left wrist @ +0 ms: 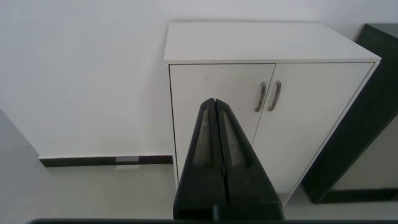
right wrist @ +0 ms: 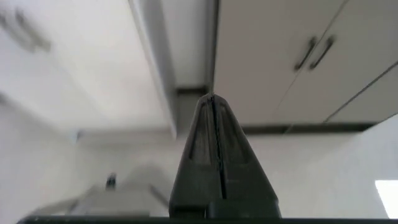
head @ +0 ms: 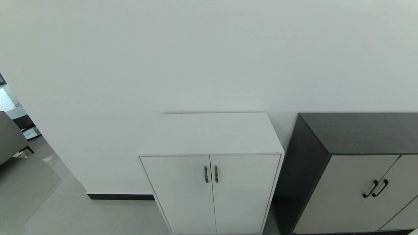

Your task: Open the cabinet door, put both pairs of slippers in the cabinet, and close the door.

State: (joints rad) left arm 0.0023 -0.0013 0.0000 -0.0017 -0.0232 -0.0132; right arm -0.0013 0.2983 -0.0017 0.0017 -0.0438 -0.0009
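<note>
A white two-door cabinet point(head: 209, 182) stands against the wall with both doors closed and two metal handles point(head: 211, 174) at the middle seam. The left wrist view has the same cabinet point(left wrist: 267, 124) some way ahead of my left gripper point(left wrist: 215, 102), whose fingers are pressed together on nothing. My right gripper point(right wrist: 212, 99) is shut and empty too, hanging over the floor near the gap between the white cabinet point(right wrist: 74, 56) and the neighbouring one.
A black cabinet with grey doors and black handles point(head: 356, 176) stands right beside the white one. A dark baseboard point(head: 120, 196) runs along the wall to the left, with open grey floor point(head: 65, 209) in front. A grey chair point(head: 9, 138) sits far left.
</note>
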